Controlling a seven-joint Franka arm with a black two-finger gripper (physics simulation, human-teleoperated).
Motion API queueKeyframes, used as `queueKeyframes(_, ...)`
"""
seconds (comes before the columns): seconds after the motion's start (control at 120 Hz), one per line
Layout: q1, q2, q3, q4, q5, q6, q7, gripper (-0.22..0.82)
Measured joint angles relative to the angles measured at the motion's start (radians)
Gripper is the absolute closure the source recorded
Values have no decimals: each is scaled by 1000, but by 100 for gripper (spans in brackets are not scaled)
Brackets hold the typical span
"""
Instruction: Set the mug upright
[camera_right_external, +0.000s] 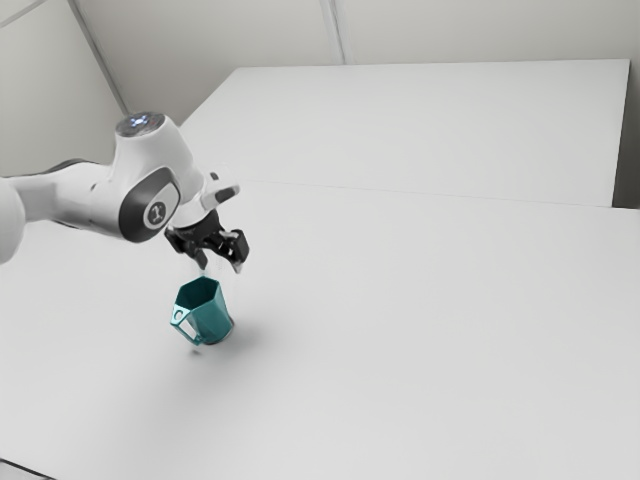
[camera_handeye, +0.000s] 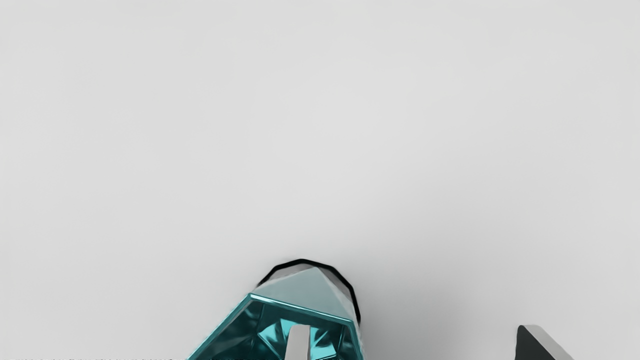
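Note:
In the exterior view my gripper (camera_right_external: 221, 264) is open above the teal faceted mug (camera_right_external: 212, 316), its fingers wide apart. The mug's mouth faces up and looks slightly tilted toward the exterior view's left, the handle on that side; whether its base rests flat I cannot tell. One fingertip lies just over the rim. In the wrist view the gripper (camera_handeye: 411, 340) straddles one wall of the mug (camera_handeye: 305, 292): one finger overlaps the mouth, the other stands outside, well apart from the mug. Whether the first finger reaches inside is unclear.
The white table (camera_right_external: 420, 330) extends around the mug, with a soft shadow beside it. A raised-looking white panel (camera_right_external: 430, 125) stands at the back, and a dark thin edge (camera_right_external: 25, 468) crosses the lower left corner of the exterior view.

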Motion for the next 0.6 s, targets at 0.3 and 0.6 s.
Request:
queueKeyframes(0.3, -2, 65, -2, 282, -35, -308, 11, 6)
queueKeyframes(0.6, -14, 122, -3, 570, -37, -588, 18, 3)
